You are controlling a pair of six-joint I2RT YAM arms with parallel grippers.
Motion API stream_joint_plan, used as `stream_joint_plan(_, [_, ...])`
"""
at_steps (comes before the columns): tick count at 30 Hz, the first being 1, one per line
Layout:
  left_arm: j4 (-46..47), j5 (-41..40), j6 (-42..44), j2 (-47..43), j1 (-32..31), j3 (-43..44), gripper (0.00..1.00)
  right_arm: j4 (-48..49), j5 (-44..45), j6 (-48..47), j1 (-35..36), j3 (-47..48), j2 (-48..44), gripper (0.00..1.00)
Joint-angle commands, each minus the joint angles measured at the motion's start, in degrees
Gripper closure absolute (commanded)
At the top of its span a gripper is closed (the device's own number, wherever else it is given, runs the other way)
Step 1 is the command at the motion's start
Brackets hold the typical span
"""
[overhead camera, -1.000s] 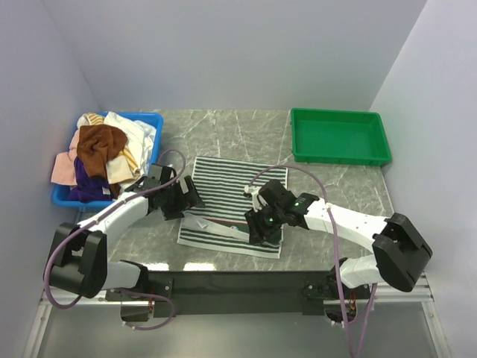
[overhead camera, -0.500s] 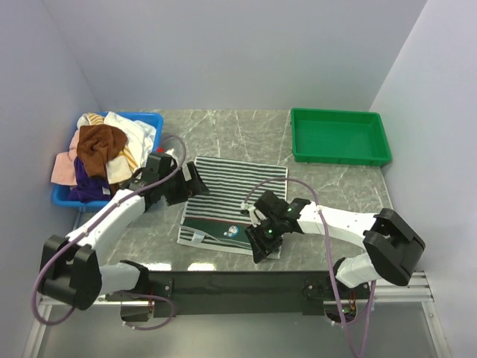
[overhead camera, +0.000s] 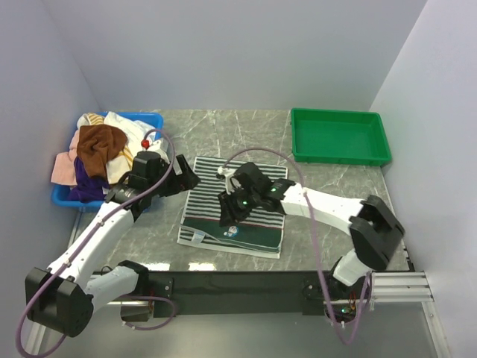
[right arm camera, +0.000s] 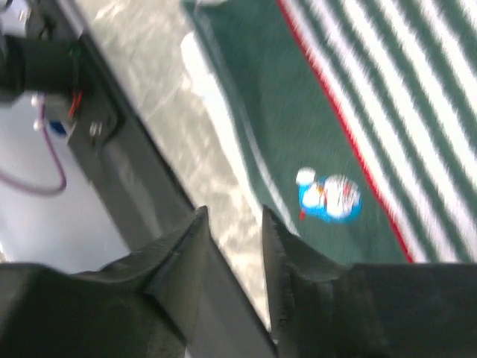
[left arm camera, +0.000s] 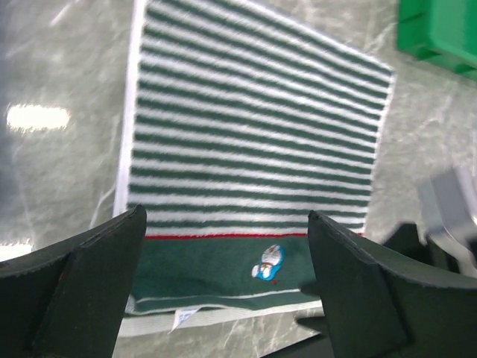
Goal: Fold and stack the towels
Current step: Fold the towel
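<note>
One of the towels [overhead camera: 237, 195], green-and-white striped with a dark green band and a small cartoon figure at its near edge, lies flat on the marble table. The left wrist view shows this towel [left arm camera: 253, 142] below my left gripper [left arm camera: 227, 216], whose jaws stand wide apart with nothing between them. My left gripper [overhead camera: 186, 179] hovers by the towel's far left corner. Over the towel's left half, my right gripper [overhead camera: 226, 215] hangs with its jaws narrowly apart and holding nothing. My right gripper [right arm camera: 235, 216] looks down on the green band [right arm camera: 298, 142]. More towels [overhead camera: 104, 153] are piled in the blue bin.
The blue bin [overhead camera: 149, 118] stands at the back left, heaped over its rim. An empty green tray [overhead camera: 339, 138] sits at the back right. The black base rail [overhead camera: 238, 282] runs along the table's near edge. Grey walls close in on three sides.
Both grippers left the towel's near edge. The left one drew back toward the bin; the right one moved left and away over the towel, its jaws narrowing. The green band now lies flat.
</note>
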Motion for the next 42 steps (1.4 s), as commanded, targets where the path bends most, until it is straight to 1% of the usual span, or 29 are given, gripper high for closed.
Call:
stream_joint_plan(1, [-2.7,-3.4,-2.0,-1.0,-0.3,-1.8,0.06,7.2,2.0,4.4,1.2,3.6,5.3,0.62])
stream_joint_plan(4, [-3.1,-4.4,-4.0,-2.4,-0.2,-3.6,0.09,8.8,3.3,4.4,3.3,7.2,10.2,0.64])
stream_joint_plan(8, [-4.0,-5.5,-5.5,-3.5,-0.2,-5.2,0.11,7.9,2.0,3.6,6.0,13.6,18.9,0.68])
stream_joint_plan(9, [-4.6,-5.7,-5.5,-3.7,-0.2,-5.4,0.12,7.4,1.9,3.1,7.2,14.8,20.3,0.72])
stream_joint_plan(11, [-5.4,-6.1,-5.8,-3.8,-0.3,-5.8,0.13,5.2,1.4,1.6,8.6,17.8,23.2,0.77])
stream_joint_plan(15, [-6.7,-6.1,-7.9,-4.0,-0.3,-7.2,0.18,1.3,1.2,0.0,10.5,21.7,27.2,0.80])
stream_joint_plan(17, [-7.1,-7.8,-9.8,-4.0,-0.3,-8.3,0.21,-0.7,1.1,-0.3,10.8,23.0,28.5,0.81])
stream_joint_plan(19, [-6.9,-7.7,-10.9,-4.2,-0.3,-9.2,0.25,-2.3,0.4,-1.3,11.3,23.3,29.0,0.82])
stream_joint_plan(24, [-6.8,-7.9,-14.5,-4.8,-0.3,-11.4,0.30,-3.8,-0.4,-2.5,12.2,23.3,28.3,0.80])
stream_joint_plan(27, [-7.4,-9.2,-15.5,-6.3,-0.3,-11.4,0.30,-3.8,-3.1,-3.0,12.2,22.4,28.0,0.77])
stream_joint_plan(28, [-7.6,-9.6,-15.8,-6.6,-0.3,-11.2,0.30,-4.3,-5.2,-3.3,12.2,22.5,28.3,0.76])
stream_joint_plan(31, [-8.7,-11.5,-16.1,-7.8,-0.3,-10.3,0.30,-7.6,-7.9,-5.0,12.4,23.5,28.8,0.73])
stream_joint_plan(34, [-9.1,-12.4,-16.1,-8.8,-0.3,-10.0,0.30,-5.7,-9.1,-4.2,12.5,21.1,25.7,0.73])
stream_joint_plan(36, [-9.0,-12.1,-16.0,-9.3,-0.3,-10.1,0.29,-5.0,-6.5,-3.6,12.5,19.7,23.4,0.72])
stream_joint_plan(38, [-8.8,-11.5,-15.8,-9.4,-0.3,-10.5,0.29,-4.8,-3.7,-2.9,12.4,17.1,19.1,0.70])
stream_joint_plan(39, [-8.6,-11.0,-15.7,-9.4,-0.3,-10.7,0.29,-4.6,-0.4,-2.2,12.0,16.0,17.5,0.69])
stream_joint_plan(41, [-8.4,-10.5,-15.6,-9.3,-0.3,-11.1,0.28,-4.8,3.1,-0.9,11.4,12.2,13.2,0.68])
stream_joint_plan(42, [-8.1,-10.2,-15.8,-8.8,-0.3,-11.3,0.28,-5.5,6.6,0.3,10.6,10.8,11.9,0.68])
